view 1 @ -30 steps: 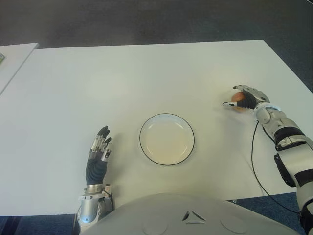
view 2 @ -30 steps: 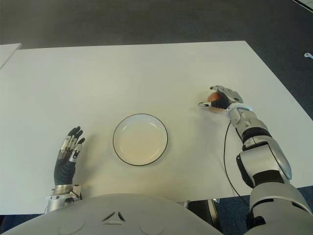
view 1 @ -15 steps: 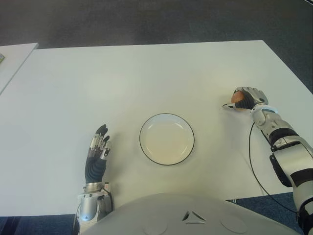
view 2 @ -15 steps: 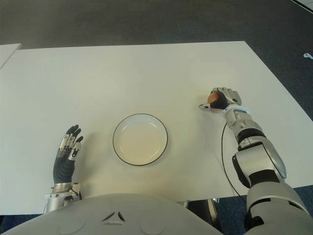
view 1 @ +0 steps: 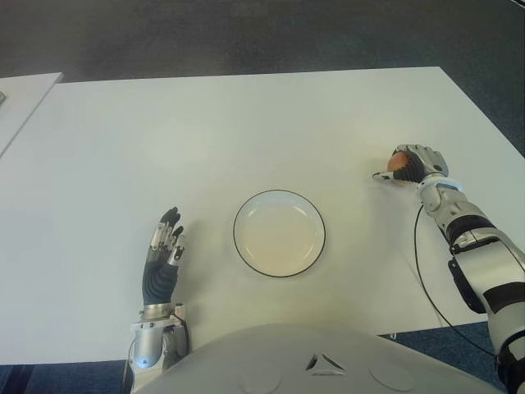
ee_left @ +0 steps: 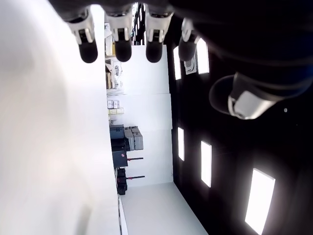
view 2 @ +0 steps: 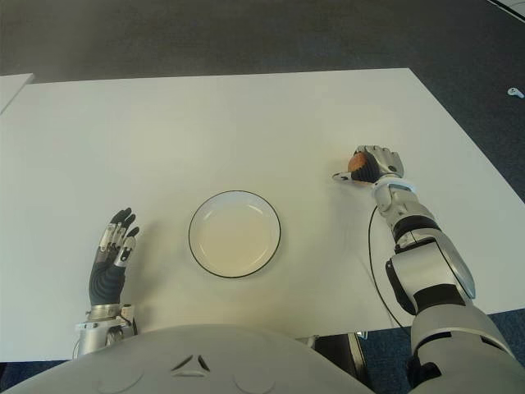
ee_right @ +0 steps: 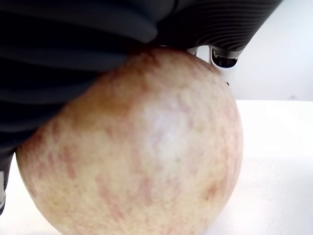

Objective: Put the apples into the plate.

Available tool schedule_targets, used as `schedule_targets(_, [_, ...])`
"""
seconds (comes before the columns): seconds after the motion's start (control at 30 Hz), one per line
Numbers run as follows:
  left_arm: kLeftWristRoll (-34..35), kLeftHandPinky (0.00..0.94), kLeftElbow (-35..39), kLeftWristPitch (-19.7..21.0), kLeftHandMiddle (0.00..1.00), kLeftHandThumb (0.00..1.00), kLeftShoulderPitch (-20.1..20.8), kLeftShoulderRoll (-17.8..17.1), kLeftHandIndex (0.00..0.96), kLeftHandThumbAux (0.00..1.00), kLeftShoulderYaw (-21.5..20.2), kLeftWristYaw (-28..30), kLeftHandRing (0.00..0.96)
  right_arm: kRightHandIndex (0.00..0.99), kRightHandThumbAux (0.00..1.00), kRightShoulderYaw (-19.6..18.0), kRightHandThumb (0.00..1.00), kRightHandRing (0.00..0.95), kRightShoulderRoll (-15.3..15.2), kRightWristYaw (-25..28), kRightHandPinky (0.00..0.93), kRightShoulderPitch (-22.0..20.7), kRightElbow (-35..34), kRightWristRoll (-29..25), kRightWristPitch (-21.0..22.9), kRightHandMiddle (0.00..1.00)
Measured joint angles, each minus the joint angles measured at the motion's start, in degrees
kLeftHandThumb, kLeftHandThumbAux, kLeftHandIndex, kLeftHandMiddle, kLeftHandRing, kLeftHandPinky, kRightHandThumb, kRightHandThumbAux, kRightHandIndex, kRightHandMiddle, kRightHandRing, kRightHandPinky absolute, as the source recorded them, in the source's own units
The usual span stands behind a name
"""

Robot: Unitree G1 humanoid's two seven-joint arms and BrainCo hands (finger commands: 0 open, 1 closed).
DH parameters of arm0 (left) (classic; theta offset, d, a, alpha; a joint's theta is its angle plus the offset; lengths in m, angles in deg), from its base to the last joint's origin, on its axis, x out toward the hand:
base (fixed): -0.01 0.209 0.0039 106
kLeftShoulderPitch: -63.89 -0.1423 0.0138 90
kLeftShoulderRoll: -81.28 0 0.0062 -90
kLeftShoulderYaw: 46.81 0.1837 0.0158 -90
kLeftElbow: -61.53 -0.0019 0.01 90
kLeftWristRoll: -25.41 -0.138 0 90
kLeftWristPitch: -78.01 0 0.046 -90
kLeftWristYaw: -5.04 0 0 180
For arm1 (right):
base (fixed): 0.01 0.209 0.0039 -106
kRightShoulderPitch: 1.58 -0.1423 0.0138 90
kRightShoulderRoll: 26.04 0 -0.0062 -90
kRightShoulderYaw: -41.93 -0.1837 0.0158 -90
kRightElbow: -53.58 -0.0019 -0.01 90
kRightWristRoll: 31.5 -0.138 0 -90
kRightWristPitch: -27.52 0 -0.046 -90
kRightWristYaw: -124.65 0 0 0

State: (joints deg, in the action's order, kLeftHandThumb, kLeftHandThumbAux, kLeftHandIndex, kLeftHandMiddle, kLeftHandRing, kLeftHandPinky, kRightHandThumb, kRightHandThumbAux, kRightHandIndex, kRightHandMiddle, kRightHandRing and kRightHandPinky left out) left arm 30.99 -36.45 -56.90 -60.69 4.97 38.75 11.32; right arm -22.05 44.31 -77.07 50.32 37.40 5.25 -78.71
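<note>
One apple gripped inside right hand (fingers curled over it), right of plate.

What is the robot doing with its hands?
Its right hand has closed its fingers round an apple out on the right side of the white table. The plate in the middle has nothing in it yet. Its left hand shows left of the plate, open and holding nothing.
</note>
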Motion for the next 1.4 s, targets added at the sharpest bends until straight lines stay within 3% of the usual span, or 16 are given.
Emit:
schedule_targets(0.97, [0.5, 0.000, -0.6, 0.0, 0.006, 0.000, 0.1, -0.1, 0.000, 0.418, -1.2, 0.0, 0.000, 0.396, 0.680, -0.5, 0.855, 0.750, 0.0, -2.4, 0.089, 1.1, 0.0, -0.2, -1.3, 0.516])
schedule_targets(1.4, [0.7, 0.000, -1.3, 0.0, 0.006, 0.000, 0.4, -0.3, 0.000, 0.418, -1.2, 0.2, 0.000, 0.393, 0.680, -0.9, 0.854, 0.758, 0.0, -2.6, 0.155, 1.4, 0.0, -0.4, -1.5, 0.517])
